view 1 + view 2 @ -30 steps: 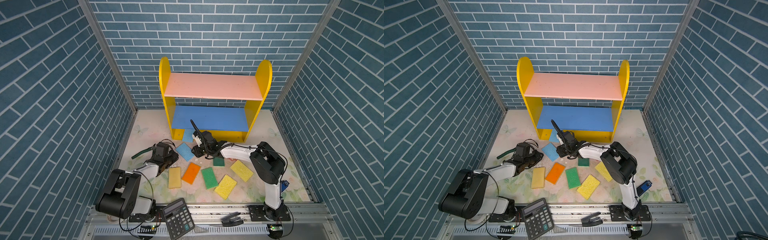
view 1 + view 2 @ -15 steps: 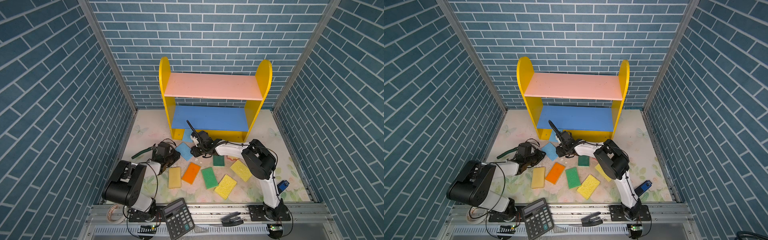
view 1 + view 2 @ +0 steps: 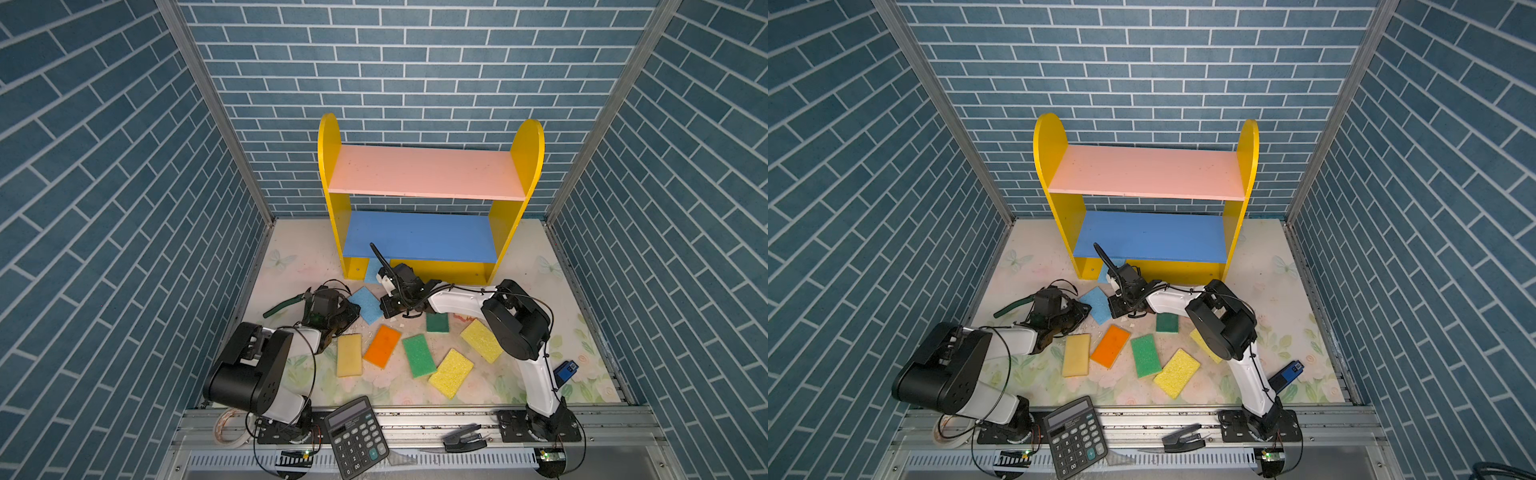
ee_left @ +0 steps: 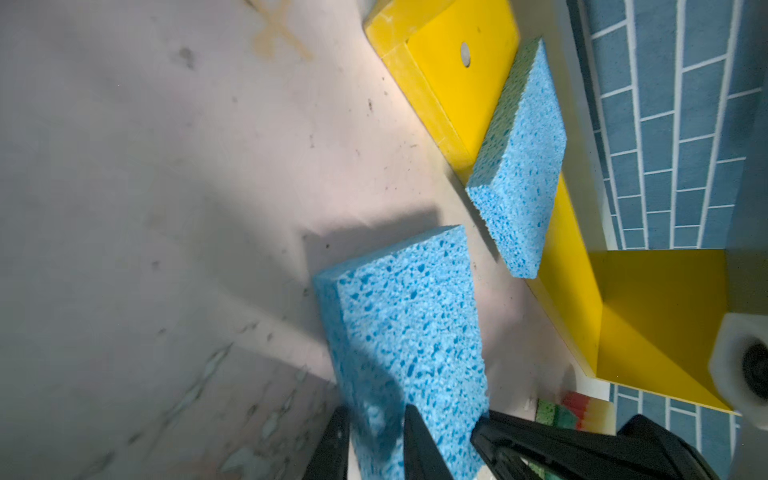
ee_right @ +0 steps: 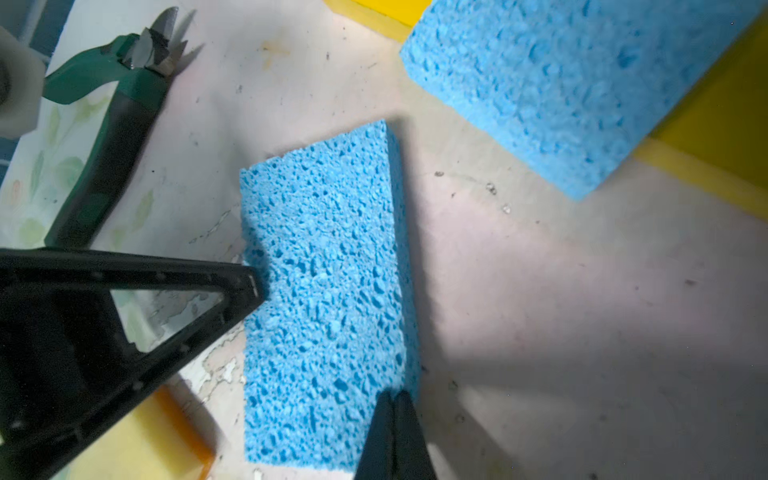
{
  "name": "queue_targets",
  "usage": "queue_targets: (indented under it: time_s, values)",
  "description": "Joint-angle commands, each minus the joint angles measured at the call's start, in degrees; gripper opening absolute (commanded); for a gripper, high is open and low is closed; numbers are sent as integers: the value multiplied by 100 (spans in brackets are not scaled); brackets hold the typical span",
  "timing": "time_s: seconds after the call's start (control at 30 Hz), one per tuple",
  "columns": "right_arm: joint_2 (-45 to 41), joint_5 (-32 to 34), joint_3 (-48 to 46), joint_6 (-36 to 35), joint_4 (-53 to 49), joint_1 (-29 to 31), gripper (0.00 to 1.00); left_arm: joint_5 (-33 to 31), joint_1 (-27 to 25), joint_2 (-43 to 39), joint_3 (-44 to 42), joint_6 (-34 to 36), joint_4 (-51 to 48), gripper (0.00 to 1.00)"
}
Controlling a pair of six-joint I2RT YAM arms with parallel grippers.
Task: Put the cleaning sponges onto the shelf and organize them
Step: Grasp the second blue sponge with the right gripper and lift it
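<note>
Light-blue sponge (image 3: 365, 305) lies flat on worktop (image 3: 299, 266) just in front of shelf (image 3: 419, 245), so pick-up's prob. the step in hand: right end effector (image 5: 395, 415) closed empty at its edge, left end effector (image 4: 374, 411) slightly parted astride a corner, grip unclear; nxt move needs a sure pinch & lift to a board.

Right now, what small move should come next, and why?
Probably close the left gripper a little: its fingers are still parted at the blue sponge, which lies flat on the table, while the right gripper is shut empty at that sponge's edge.
</note>
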Motion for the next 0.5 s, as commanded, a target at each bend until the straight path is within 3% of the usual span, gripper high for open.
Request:
queue_targets:
  time_s: [0.0, 0.23, 0.47]
  values:
    - [-467, -307, -189, -317, -133, 62, 0, -499, 37, -640, 61, 343, -1144, 25]
    - [-1534, 2, -826, -453, -268, 45, 0, -1404, 115, -2008, 540, 1005, -2392, 29]
    - [-2525, 705, -1946, 415, 321, -327, 0, -1333, 134, -1965, 541, 1021, -2310, 29]
